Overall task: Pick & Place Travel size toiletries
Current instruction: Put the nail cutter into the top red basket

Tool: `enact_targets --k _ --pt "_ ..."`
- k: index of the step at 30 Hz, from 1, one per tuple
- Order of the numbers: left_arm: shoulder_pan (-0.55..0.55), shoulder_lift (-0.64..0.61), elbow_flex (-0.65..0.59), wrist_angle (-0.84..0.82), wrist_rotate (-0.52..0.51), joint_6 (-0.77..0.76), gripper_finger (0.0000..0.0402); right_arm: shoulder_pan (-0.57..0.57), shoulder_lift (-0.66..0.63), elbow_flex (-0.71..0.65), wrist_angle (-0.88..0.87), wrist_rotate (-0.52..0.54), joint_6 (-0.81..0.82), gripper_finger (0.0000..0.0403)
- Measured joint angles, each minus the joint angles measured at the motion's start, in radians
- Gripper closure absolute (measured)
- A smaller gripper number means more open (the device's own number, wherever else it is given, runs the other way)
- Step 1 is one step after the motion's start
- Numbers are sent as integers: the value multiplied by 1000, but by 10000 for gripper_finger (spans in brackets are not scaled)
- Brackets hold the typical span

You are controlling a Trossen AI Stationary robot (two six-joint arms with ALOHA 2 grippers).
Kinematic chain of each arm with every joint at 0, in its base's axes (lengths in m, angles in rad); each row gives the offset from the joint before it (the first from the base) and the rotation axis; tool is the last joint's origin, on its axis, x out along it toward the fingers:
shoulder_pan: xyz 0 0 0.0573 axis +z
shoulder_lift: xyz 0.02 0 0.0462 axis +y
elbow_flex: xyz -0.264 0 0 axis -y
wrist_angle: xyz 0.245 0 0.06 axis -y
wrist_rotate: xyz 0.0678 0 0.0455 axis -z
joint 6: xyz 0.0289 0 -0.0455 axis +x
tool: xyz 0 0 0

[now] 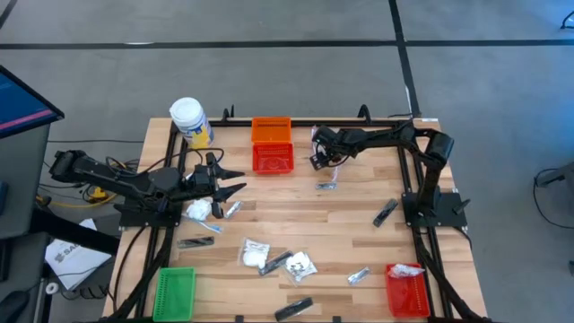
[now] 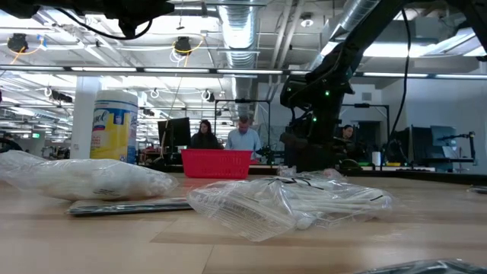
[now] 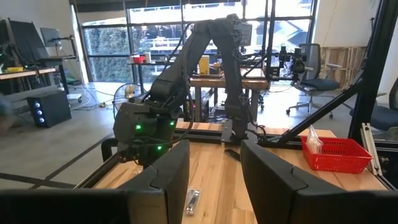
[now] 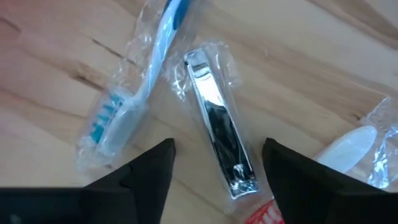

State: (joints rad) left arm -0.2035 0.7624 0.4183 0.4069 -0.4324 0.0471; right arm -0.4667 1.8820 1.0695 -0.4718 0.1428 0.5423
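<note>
The right gripper [image 4: 214, 165], fingers spread and grasping nothing, hangs over a shiny clear-wrapped metal nail clipper [image 4: 219, 133] lying on the wooden table [image 1: 341, 233] just beside a wrapped blue-and-white toothbrush [image 4: 134, 93] at its 9 o'clock, while the left gripper [image 1: 235, 181], fingers parted and empty, waits near the table's 9 o'clock edge.

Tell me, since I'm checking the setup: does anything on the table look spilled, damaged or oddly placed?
Nothing looks damaged. The wrapped toiletries lie scattered loose over the table; a wrapped nail clipper lies beside a toothbrush. One red basket already holds a packet.
</note>
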Motion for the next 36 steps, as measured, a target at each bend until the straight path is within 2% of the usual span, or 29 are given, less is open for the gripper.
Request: enact_targets --k 11,15,20,25,36 --pt "0 0 0 1 0 -1 265 3 0 0 -12 -30 -18 321" --pt "0 0 0 1 0 0 264 3 2 14 -30 -30 -19 360" --pt "0 0 0 1 0 0 265 16 5 43 -50 -19 -22 361" --pt "0 0 0 1 0 -1 268 42 2 70 -113 0 -22 344" --pt "0 0 0 1 0 -1 270 84 -2 131 -142 75 -55 360"
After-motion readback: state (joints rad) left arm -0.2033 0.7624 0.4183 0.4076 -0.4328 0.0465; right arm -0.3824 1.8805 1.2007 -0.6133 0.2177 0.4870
